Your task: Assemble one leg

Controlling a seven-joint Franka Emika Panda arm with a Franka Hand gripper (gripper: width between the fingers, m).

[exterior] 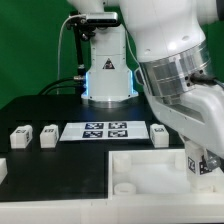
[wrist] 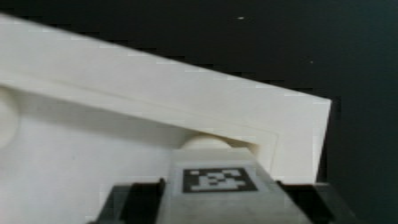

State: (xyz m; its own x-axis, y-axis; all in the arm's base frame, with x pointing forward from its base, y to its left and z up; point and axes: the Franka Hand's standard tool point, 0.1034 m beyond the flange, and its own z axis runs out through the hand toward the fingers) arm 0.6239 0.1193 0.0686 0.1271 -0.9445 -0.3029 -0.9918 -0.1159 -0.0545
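Note:
My gripper [wrist: 217,196] is shut on a leg [wrist: 217,172], a white post with a square marker tag facing the camera. The dark fingers [wrist: 135,203] sit on both sides of it. The leg's far end is at a round corner socket [wrist: 221,141] of the white tray [wrist: 107,90]; I cannot tell whether it is seated. In the exterior view the gripper [exterior: 201,164] holds this leg [exterior: 193,158] over the tray's [exterior: 130,172] corner at the view's right. Three more legs lie on the black table: two [exterior: 20,134] [exterior: 47,135] at the view's left and one [exterior: 159,134] beside the arm.
The marker board [exterior: 105,131] lies flat between the loose legs, behind the tray. The robot's base [exterior: 108,75] stands at the back with cables beside it. A white part [exterior: 3,168] shows at the left edge.

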